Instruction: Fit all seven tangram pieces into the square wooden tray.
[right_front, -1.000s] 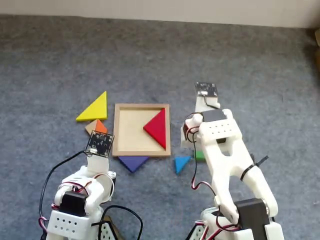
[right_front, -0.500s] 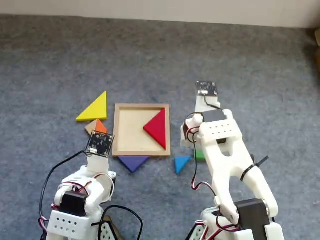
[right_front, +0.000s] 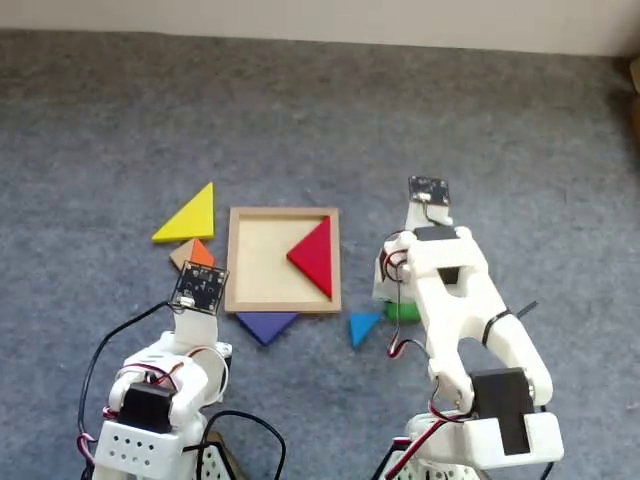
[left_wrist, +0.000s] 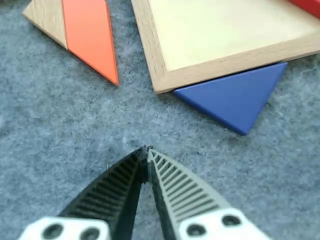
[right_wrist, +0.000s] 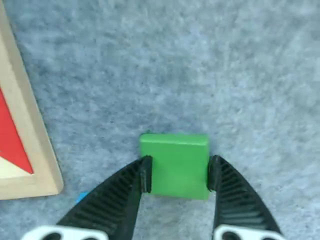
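Note:
The square wooden tray (right_front: 236, 262) lies mid-table with a red triangle (right_front: 315, 256) inside, against its right wall. A green square (right_wrist: 175, 161) lies on the carpet right of the tray, and my right gripper (right_wrist: 178, 172) is part open around it, one finger at each side. The right arm partly covers the green square (right_front: 404, 312) in the high view. My left gripper (left_wrist: 146, 151) is shut on nothing, low over the carpet just before the tray's near-left corner (left_wrist: 156, 86). Close by lie a dark blue triangle (left_wrist: 231, 97) and an orange piece (left_wrist: 90, 35).
A yellow triangle (right_front: 190, 216) lies left of the tray, with the orange piece (right_front: 201, 252) and a bare wooden piece (right_front: 182, 255) below it. A light blue triangle (right_front: 363, 326) rests between the dark blue triangle (right_front: 266, 324) and the green square. Grey carpet stretches beyond.
The right arm has shifted slightly to the right and toward the near edge, settling over the green square. The left arm and all the pieces have stayed put.

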